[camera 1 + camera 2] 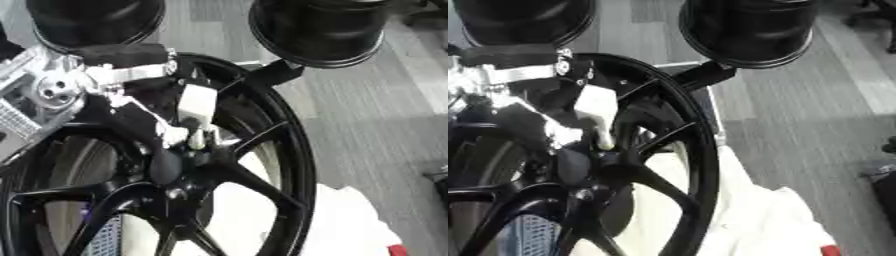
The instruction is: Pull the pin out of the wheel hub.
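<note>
- The black spoked alloy wheel point(262, 165) lies flat, face up, close under the camera, with its dark hub point(175, 167) low and left of centre in the left eye view.
- The robot's left hand point(188, 112), black and silver with pale finger covers, reaches in from the upper left, and its fingertips point(203, 137) are right at the top of the hub.
- A small pale piece, which I take to be the pin point(198, 141), shows just at those fingertips, standing above the hub; its lower end is hidden among the spokes.
- The fingers are partly closed at that piece, so the hand may be pinching the pin, though the exact contact is hard to make out.
- The right hand shows in neither view; another black wheel rim sits at the upper right.
- A white cloth point(350, 225) lies beside the wheel at the lower right, over the grey floor point(376, 100).
- Judged step: the grasp on the pin may already be made, and the pin seems to be still seated in or just at the hub, so the extraction is not finished.
- The next move calls for making sure of the grip on the pin, then a straight pull along the pin's own axis, away from the hub, keeping the pinch closed and clearing the nearby spokes.
</note>
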